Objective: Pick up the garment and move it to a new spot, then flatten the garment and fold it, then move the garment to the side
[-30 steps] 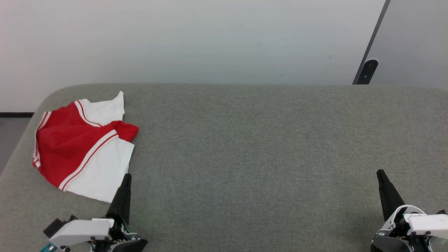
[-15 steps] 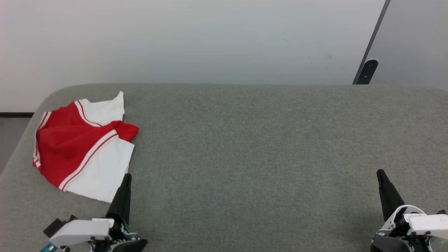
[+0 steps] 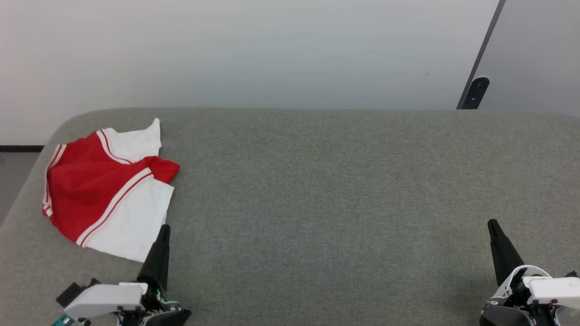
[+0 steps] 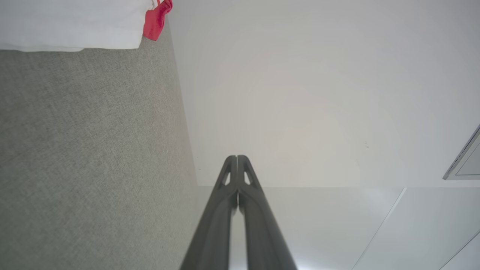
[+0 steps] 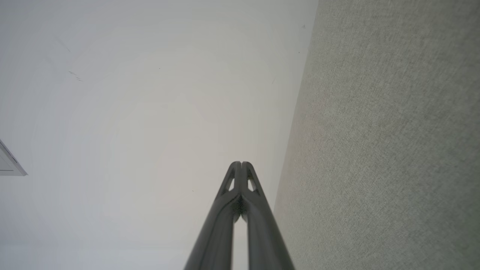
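The garment (image 3: 104, 190), a red T-shirt with white sleeves and striped bands, lies crumpled and partly folded over itself at the far left of the grey fabric-covered surface (image 3: 317, 190), close to its rounded left corner. Just beside the shirt's near white edge, the left gripper (image 3: 164, 227) sits at the lower left, its two dark fingers pressed together and gripping nothing. In the left wrist view, white cloth and a red fold show at the upper left. A broad stretch of grey fabric runs across to the right gripper (image 3: 492, 222) at the lower right, well apart from the shirt, its fingers likewise closed tip to tip. Behind, a pale wall (image 3: 249, 50) meets a dark slanted strip (image 3: 474, 90) at the upper right.
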Motion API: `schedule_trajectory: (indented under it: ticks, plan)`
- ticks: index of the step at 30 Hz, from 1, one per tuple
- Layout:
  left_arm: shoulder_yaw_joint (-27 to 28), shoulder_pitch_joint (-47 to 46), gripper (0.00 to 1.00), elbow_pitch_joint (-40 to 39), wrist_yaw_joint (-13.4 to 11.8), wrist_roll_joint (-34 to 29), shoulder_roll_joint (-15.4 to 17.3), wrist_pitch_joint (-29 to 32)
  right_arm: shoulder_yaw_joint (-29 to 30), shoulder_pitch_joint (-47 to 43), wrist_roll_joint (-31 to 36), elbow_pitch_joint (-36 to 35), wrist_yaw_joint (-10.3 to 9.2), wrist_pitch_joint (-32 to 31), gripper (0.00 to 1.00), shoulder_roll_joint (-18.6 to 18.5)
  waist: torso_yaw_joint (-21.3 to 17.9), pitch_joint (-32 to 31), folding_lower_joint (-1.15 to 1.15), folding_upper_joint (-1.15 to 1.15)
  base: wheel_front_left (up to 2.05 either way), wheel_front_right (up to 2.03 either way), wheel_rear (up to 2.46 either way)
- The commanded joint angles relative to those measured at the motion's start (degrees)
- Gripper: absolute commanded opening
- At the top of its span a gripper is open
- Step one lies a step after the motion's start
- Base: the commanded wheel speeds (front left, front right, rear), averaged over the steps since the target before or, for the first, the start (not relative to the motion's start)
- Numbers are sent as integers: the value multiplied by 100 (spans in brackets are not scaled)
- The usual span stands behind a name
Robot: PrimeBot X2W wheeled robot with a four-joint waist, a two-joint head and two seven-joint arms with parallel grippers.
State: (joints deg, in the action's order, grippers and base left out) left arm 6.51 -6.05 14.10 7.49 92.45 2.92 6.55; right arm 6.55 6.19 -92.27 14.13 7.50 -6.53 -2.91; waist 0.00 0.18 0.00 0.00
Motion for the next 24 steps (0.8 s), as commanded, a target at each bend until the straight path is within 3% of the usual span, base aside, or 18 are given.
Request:
schedule_trajectory:
  ticks: [1, 24]
  plan:
    - [5, -62, 0, 7, 16, -10, -8, 4, -6, 20, -29, -1, -2, 12, 0, 16, 0, 0, 0, 0, 0, 0, 0]
    - [5, -62, 0, 7, 16, -10, -8, 4, -6, 20, -29, -1, -2, 11, 0, 16, 0, 0, 0, 0, 0, 0, 0]
